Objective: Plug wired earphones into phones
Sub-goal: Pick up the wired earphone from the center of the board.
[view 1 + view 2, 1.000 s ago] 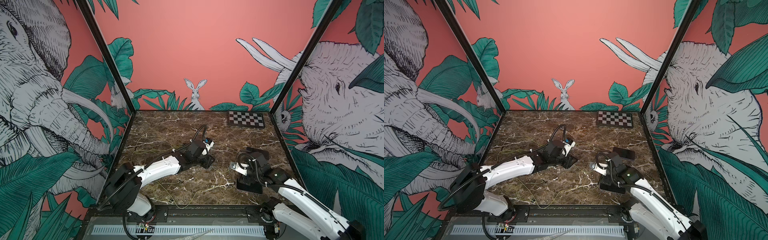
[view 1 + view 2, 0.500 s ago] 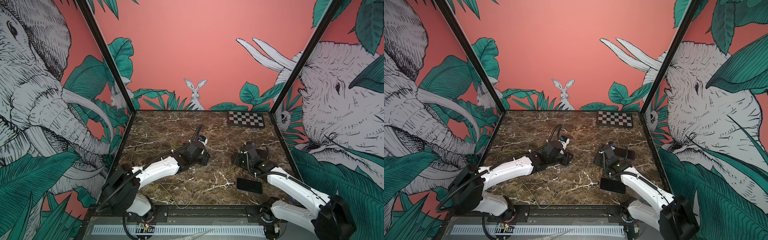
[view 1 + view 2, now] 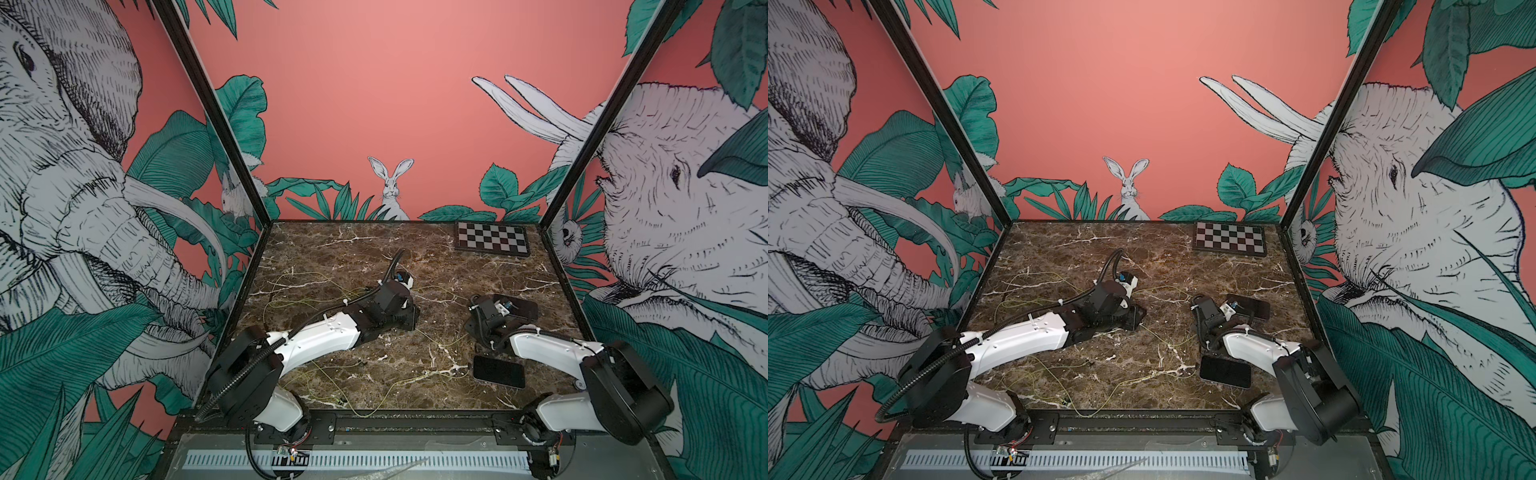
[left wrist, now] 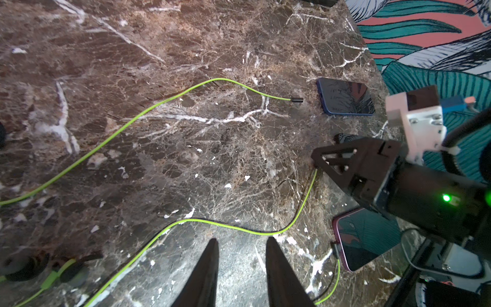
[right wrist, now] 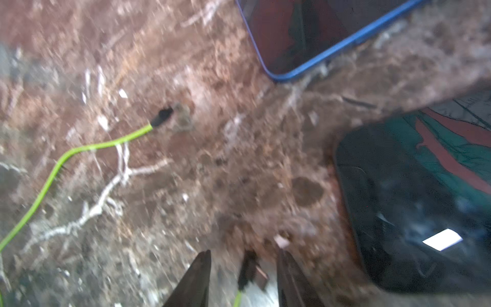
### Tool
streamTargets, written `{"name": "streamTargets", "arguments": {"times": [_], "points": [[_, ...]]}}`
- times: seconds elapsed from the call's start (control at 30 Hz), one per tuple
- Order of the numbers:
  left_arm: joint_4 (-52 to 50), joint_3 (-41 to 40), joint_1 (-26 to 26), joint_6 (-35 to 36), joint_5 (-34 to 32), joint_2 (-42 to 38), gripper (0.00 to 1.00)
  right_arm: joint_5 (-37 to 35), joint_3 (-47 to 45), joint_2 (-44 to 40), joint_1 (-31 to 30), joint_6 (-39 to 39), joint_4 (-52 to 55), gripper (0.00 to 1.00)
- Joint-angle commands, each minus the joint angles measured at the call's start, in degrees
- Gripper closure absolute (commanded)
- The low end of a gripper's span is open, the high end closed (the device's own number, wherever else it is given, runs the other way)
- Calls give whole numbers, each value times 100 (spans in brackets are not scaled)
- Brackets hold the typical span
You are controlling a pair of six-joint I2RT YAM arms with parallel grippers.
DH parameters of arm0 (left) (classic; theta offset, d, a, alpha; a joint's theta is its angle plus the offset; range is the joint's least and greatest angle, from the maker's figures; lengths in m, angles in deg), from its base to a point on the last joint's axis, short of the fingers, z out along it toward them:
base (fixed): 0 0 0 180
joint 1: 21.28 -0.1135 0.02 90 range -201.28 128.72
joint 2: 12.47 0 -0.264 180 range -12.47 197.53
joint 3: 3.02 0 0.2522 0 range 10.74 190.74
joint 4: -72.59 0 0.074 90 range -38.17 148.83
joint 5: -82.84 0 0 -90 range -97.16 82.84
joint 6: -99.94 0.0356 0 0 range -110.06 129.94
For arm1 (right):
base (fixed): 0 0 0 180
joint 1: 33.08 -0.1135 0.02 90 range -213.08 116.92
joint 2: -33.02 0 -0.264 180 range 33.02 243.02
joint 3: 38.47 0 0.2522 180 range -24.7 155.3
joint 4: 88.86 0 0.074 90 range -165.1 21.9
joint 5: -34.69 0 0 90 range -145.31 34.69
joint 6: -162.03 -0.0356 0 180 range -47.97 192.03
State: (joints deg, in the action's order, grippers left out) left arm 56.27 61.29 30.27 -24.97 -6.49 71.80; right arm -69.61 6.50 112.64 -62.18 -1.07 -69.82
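Observation:
Thin yellow-green earphone cords (image 3: 436,340) trail over the marble. My right gripper (image 5: 244,252) is low on the table and open, with a black plug (image 5: 247,268) loose between its fingers; the left wrist view shows that cord (image 4: 308,191) leading to the right gripper (image 4: 316,159). A second plug (image 4: 297,100) lies free beside the blue-rimmed phone (image 4: 345,97). The pink-rimmed phone (image 4: 369,239) has a plug (image 4: 336,247) at its end. Both top views show the front phone (image 3: 498,371) and the far phone (image 3: 1250,306). My left gripper (image 4: 242,239) is open and empty, just short of a cord.
A checkerboard plate (image 3: 492,243) lies at the back right corner. Earbuds (image 4: 71,271) and loose cord loops (image 3: 291,291) lie on the left half of the table. Patterned walls close three sides. Both forearms lie low over the middle of the table.
My right arm left the front phone on the table, swung back toward the far phone and came down over a plug, its jaws narrowing. The left gripper shifted slightly.

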Motion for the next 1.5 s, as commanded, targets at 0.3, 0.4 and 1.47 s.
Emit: {"name": "streamTargets", "arguments": {"times": [0.3, 0.4, 1.47], "points": [[185, -181, -15, -179, 128, 15, 69, 102, -412, 229, 291, -987, -675, 71], [243, -178, -13, -181, 178, 43, 69, 125, -423, 213, 298, -962, -690, 71], [428, -62, -18, -250, 454, 397, 72, 536, -587, 36, 283, -767, -471, 78]]}}
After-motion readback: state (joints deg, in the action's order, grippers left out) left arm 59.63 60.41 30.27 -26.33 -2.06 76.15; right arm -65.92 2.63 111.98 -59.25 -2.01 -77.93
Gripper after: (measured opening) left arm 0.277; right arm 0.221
